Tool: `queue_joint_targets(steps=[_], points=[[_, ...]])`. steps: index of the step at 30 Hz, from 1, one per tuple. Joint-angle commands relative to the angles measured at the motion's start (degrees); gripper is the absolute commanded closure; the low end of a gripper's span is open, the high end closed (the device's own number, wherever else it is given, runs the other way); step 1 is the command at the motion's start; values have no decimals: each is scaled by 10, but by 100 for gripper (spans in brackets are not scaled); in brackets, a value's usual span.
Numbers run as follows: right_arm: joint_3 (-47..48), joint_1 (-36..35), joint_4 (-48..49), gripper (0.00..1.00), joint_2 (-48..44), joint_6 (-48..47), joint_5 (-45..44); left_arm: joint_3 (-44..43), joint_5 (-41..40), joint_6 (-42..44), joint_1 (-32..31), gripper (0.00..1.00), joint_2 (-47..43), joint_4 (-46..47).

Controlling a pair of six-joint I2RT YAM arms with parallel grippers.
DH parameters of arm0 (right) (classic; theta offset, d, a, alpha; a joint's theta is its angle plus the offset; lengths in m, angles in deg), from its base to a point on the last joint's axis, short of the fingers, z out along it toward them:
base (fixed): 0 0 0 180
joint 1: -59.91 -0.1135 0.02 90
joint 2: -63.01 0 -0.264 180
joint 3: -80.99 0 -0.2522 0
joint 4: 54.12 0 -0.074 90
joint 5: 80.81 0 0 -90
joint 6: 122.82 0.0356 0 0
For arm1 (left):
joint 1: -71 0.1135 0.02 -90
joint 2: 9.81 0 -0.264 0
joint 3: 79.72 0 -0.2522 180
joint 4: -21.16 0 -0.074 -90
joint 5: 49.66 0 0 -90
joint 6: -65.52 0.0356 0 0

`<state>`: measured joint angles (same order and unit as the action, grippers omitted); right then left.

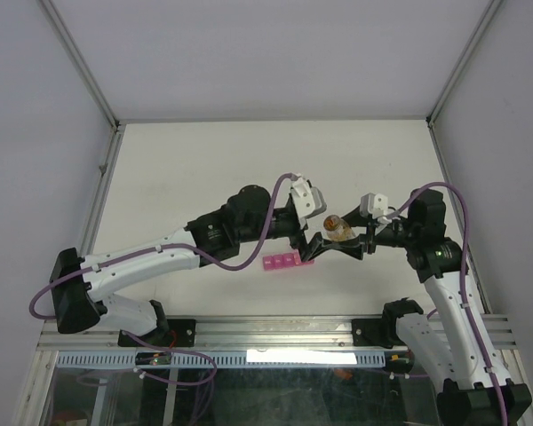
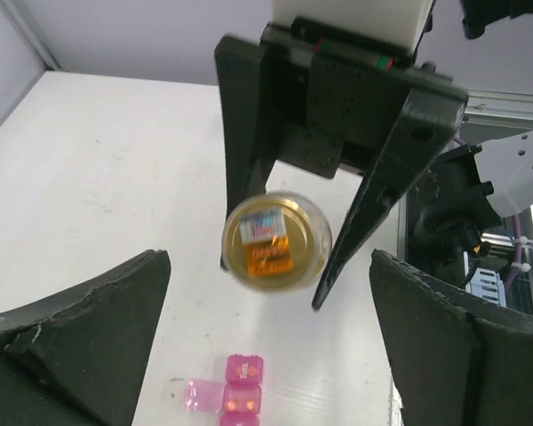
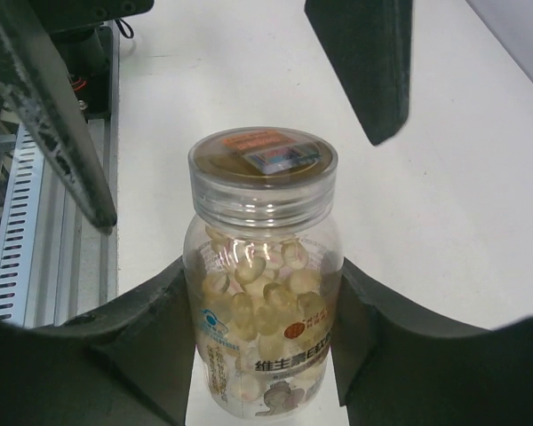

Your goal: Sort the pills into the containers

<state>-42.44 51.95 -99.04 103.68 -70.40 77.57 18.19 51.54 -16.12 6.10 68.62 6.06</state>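
The white table [image 1: 249,160] fills the middle of the top view. The left arm [image 1: 151,257] and right arm [image 1: 444,284] reach in from the lower corners and meet near the centre. The right gripper [image 3: 262,302] pinches a bottle [image 3: 263,240] of pale pills [image 3: 249,297] by its body, with the cap [image 3: 263,160] on. The left gripper [image 2: 271,284] is spread, its fingers either side of the cap and clear of it. The magenta containers [image 1: 286,262] lie on the table to the lower left of the bottle in the top view.
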Motion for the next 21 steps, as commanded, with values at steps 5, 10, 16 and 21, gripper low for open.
queue_joint_targets(steps=[5,10,16,21], points=[[17,3,25,100,-2,9,5,112,-62,-127,16,1,-104,176],[16,3,26,100,-3,9,5,76,-73,-209,15,2,-81,133],[17,4,25,100,-3,9,4,30,-93,-231,6,21,-41,78],[17,4,25,100,-3,9,5,-8,-113,-223,-10,27,-13,38]])
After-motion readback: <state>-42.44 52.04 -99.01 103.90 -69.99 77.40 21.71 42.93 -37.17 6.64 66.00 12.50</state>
